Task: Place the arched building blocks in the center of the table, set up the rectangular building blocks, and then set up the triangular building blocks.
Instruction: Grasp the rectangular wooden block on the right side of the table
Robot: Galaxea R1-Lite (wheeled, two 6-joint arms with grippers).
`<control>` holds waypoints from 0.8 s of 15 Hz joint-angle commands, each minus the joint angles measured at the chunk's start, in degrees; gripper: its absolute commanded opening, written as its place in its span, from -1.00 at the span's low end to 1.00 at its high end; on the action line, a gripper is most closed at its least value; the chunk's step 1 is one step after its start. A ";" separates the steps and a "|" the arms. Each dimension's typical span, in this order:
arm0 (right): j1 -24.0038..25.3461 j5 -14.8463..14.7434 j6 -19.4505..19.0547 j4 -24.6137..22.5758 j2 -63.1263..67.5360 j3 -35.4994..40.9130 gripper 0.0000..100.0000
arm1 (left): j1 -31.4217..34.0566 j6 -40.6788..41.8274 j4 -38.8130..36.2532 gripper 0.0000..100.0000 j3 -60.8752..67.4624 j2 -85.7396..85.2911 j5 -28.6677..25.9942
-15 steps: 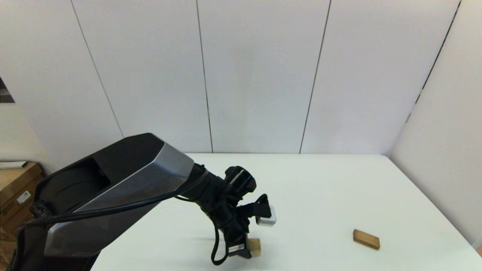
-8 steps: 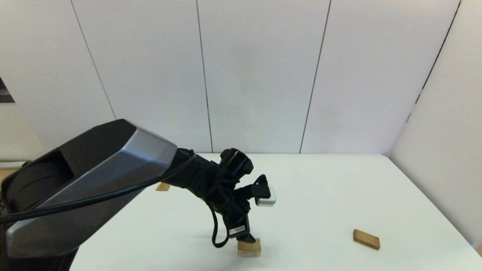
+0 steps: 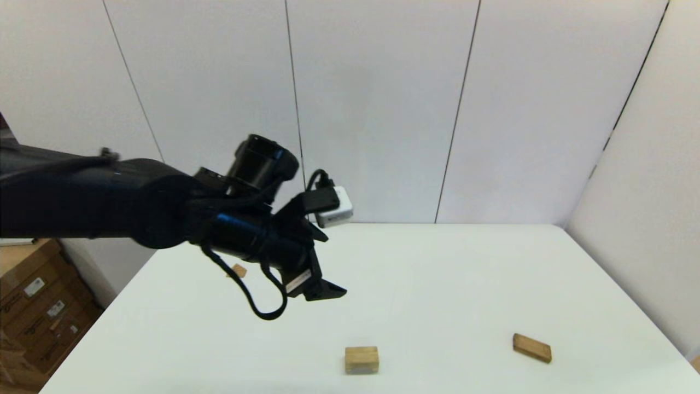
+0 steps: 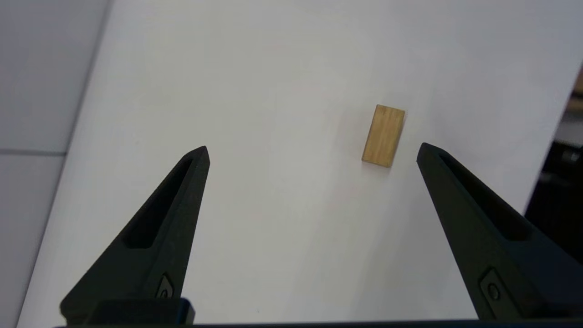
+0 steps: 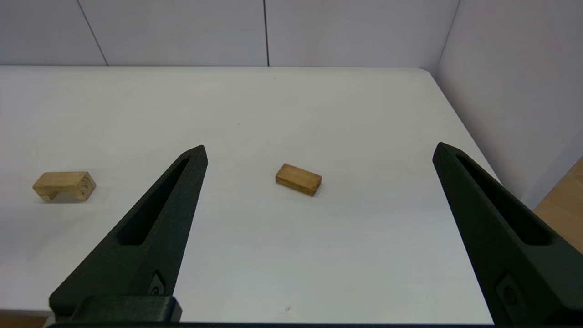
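The arched block (image 3: 361, 359) (image 5: 63, 185) stands free on the white table (image 3: 465, 262), near its front edge and about mid-width. High above it and to its left hangs my left gripper (image 3: 328, 289) (image 4: 313, 146), open and holding nothing. The rectangular block (image 3: 532, 348) (image 5: 298, 179) (image 4: 383, 135) lies flat at the front right. Far back on the left, the small triangular block (image 3: 238, 270) shows partly behind the left arm's cable. My right gripper (image 5: 319, 146) is open and empty, raised high at the table's front edge, and out of the head view.
Cardboard boxes (image 3: 33, 317) stand on the floor left of the table. White wall panels close off the back, and a slanted white panel (image 3: 645, 219) runs along the table's right edge.
My left gripper has left the arched block, then risen and drawn back to the left. The block stays where it was set down. The other blocks have not moved.
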 commanded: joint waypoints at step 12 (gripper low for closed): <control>-0.01 0.01 -0.01 -0.03 0.07 0.04 1.00 | 26.46 -12.52 -0.07 1.00 37.59 -74.41 14.13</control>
